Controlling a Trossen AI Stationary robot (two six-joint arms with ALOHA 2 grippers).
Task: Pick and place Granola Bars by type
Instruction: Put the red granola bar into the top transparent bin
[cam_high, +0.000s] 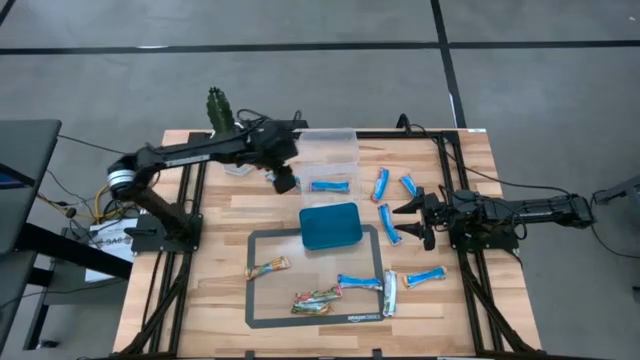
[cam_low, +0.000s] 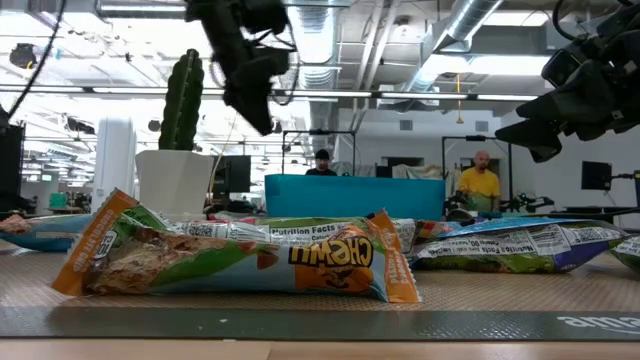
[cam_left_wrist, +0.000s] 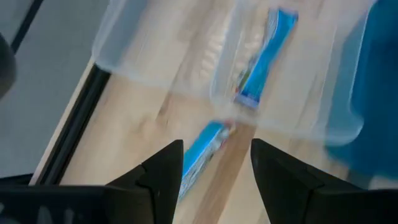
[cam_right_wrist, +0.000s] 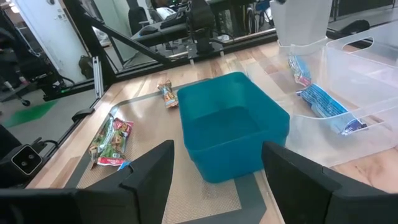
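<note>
My left gripper (cam_high: 283, 181) (cam_left_wrist: 216, 163) is open and hovers at the near left corner of a clear plastic bin (cam_high: 328, 150). One blue-and-white bar (cam_left_wrist: 264, 56) lies inside the bin. Another blue bar (cam_left_wrist: 202, 152) shows on the wood below, between the fingers, untouched. My right gripper (cam_high: 414, 221) (cam_right_wrist: 216, 163) is open, right of the teal tray (cam_high: 331, 226) (cam_right_wrist: 231, 124), beside a blue bar (cam_high: 389, 224). More blue bars (cam_high: 381, 184) (cam_high: 359, 282) (cam_high: 425, 277), a tan bar (cam_high: 268, 266) and multicoloured bars (cam_high: 316, 300) (cam_low: 240, 255) lie flat on the table.
A grey-bordered mat (cam_high: 262, 300) covers the near middle of the table, with the teal tray on its far edge. A cactus in a white pot (cam_high: 218, 108) stands at the far left corner. People (cam_low: 483, 185) are in the room beyond.
</note>
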